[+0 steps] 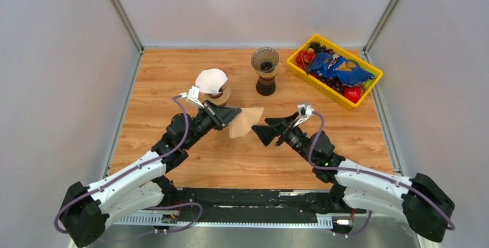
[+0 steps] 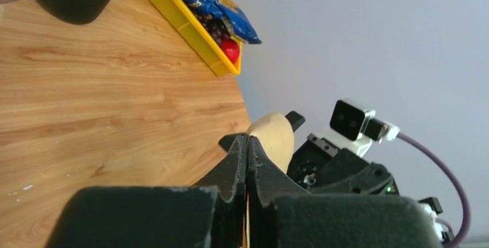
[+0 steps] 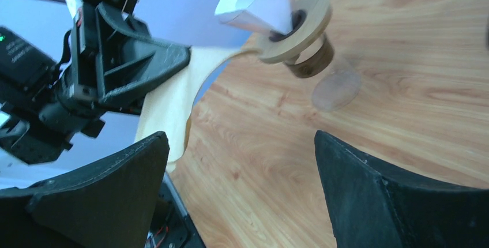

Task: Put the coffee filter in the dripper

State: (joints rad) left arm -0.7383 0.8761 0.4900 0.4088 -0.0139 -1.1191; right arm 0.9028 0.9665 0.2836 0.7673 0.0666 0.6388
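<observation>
My left gripper (image 1: pixel 233 114) is shut on a tan paper coffee filter (image 1: pixel 246 122) and holds it above the middle of the table. In the left wrist view the jaws (image 2: pixel 248 139) are pressed together on the filter (image 2: pixel 278 138). My right gripper (image 1: pixel 260 131) is open and empty, facing the filter's free edge from the right, close to it. In the right wrist view (image 3: pixel 239 138) the filter (image 3: pixel 167 104) hangs beside its left finger. The dark glass dripper (image 1: pixel 265 60) stands on its dark base at the back centre, apart from both grippers.
A white paper cone in a wooden-collared glass vessel (image 1: pixel 212 83) stands just behind my left gripper; it also shows in the right wrist view (image 3: pixel 288 23). A yellow tray (image 1: pixel 305 78) with fruit and a blue bag sits at the back right.
</observation>
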